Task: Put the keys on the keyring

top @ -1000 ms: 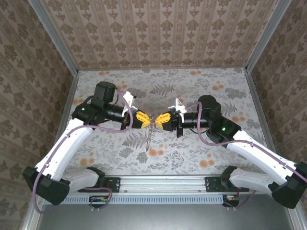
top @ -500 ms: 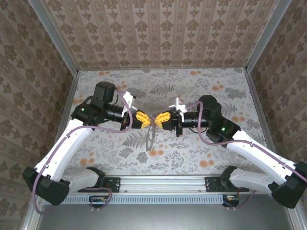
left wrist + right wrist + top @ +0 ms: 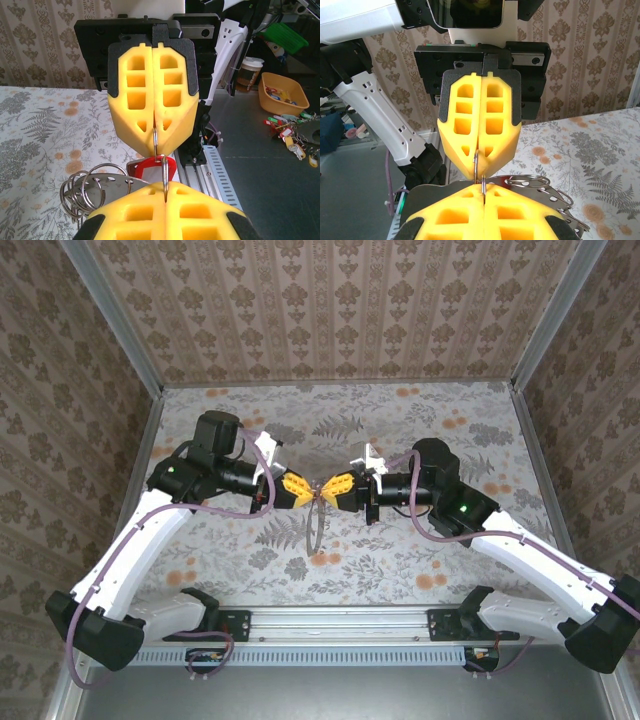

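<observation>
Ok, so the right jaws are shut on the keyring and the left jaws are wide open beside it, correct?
Not quite: the left gripper is also shut on the keyring; the left wrist view shows its jaws together on the wire. The rest holds: the right gripper is shut on it.

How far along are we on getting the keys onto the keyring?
Done: the keyring is lifted, pinched between the shut left gripper and shut right gripper, tip to tip. In hand: threading; the red key tag sits just behind the ring wire. Remaining: I can't tell whether the key is on yet; confirm, then release.
</observation>
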